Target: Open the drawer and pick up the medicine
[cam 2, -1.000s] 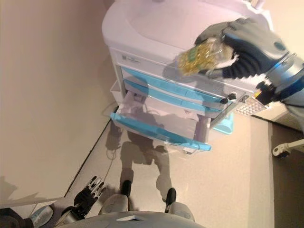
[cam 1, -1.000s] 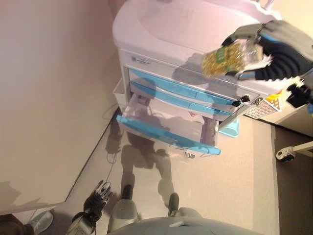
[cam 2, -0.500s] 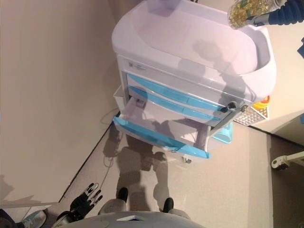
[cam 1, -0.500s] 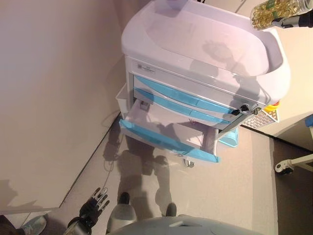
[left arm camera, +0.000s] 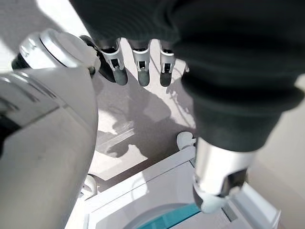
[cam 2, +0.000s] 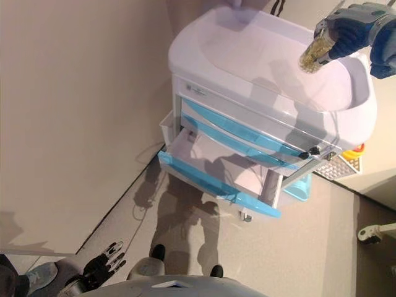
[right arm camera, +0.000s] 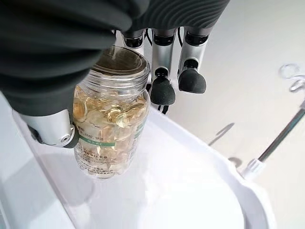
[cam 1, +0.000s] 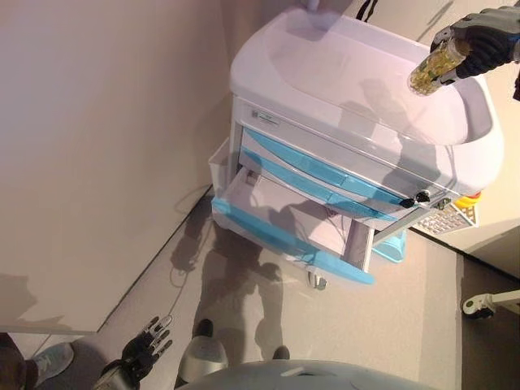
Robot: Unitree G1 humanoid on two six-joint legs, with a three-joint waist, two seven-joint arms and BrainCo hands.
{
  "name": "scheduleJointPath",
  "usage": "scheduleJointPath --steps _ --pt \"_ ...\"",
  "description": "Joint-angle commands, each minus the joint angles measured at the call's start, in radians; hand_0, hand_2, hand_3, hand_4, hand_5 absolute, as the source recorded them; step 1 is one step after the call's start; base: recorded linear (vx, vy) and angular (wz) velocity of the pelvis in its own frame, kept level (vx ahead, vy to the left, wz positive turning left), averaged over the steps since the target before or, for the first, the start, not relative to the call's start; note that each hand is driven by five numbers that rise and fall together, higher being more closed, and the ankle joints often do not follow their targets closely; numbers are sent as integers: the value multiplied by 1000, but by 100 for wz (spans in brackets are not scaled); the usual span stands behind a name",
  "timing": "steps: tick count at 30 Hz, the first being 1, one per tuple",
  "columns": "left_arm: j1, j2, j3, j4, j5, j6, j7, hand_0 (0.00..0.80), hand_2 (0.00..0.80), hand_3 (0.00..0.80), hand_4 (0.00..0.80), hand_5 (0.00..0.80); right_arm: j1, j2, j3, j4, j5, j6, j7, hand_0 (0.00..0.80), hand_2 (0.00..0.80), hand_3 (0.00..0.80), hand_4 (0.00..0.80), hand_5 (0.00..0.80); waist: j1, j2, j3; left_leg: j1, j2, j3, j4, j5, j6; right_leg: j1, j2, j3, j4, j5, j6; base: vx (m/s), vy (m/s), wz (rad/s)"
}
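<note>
The right hand [cam 1: 479,45] is held up over the far right part of the cart's [cam 1: 268,122] white recessed top, its fingers and thumb wrapped around a clear medicine bottle [cam 1: 435,69] full of yellow capsules; the right wrist view shows the bottle [right arm camera: 109,119] gripped near its mouth between the thumb on one side and the dark-tipped fingers [right arm camera: 162,90] on the other, hanging tilted above the pale tray surface without touching it. The cart stands on a beige floor [cam 1: 390,325] close to a tan wall [cam 1: 97,146], and its front carries blue-faced drawers stacked one above the other. The lowest drawer [cam 1: 284,231] is pulled well out, its blue front [cam 2: 210,185] toward the robot and its white inside bare as far as the head views show; the drawers above it sit closed. A small dark knob [cam 1: 422,197] sticks out at the cart's right front corner, and a perforated white basket [cam 1: 448,218] with something yellow and red hangs just beyond that corner. The left hand [cam 1: 142,351] hangs low beside the robot near the floor, well apart from the cart, its fingers relaxed and spread, holding nothing; its wrist view shows the straight fingertips [left arm camera: 138,74] pointing at bare floor
</note>
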Motion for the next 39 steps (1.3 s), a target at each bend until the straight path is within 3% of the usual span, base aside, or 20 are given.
scheduleJointPath --steps 1,8,18,34,35,36,39 --pt "37 56 0 -54 16 9 4 0 0 0 0 0 -142 -6 75 71 -41 -1 21 800 800 800 800 800 40 -11 -27 -23 -15 -54 34 -103 20 -41 4 -44 75 -12 40 43 -8 5" --pt "41 63 9 -61 20 25 19 0 0 0 0 0 -85 57 92 171 -92 -21 47 800 800 800 800 800 77 -8 -21 -25 -16 -77 33 -98 18 -29 7 -63 76 -19 35 52 -15 8" --pt "49 89 34 -49 44 27 6 0 0 0 0 0 51 91 14 309 -121 -47 25 800 800 800 800 800 119 0 5 -41 -18 -114 36 -91 20 -27 14 -78 75 -21 34 22 -42 9" --pt "48 116 36 -36 61 9 -28 0 0 0 0 0 193 126 -117 418 -137 24 -36 800 800 800 800 800 137 28 37 -63 -26 -148 35 -82 26 -42 28 -72 79 -24 34 3 -36 4" --pt "49 116 37 -37 62 10 -28 0 0 0 0 0 201 125 -126 420 -136 26 -43 709 709 709 709 709 136 29 34 -61 -26 -148 34 -82 27 -42 29 -71 79 -24 34 46 -12 1" --pt "51 116 36 -38 61 11 -27 0 0 0 0 0 211 124 -138 421 -135 28 -51 0 0 0 0 0 134 30 31 -60 -27 -148 34 -83 27 -41 29 -69 79 -25 35 55 -5 0" --pt "53 115 32 -35 61 10 -29 0 0 0 0 0 228 125 -160 421 -150 34 -38 0 0 0 0 0 130 33 23 -55 -29 -147 34 -85 28 -40 30 -64 80 -27 35 44 2 0"
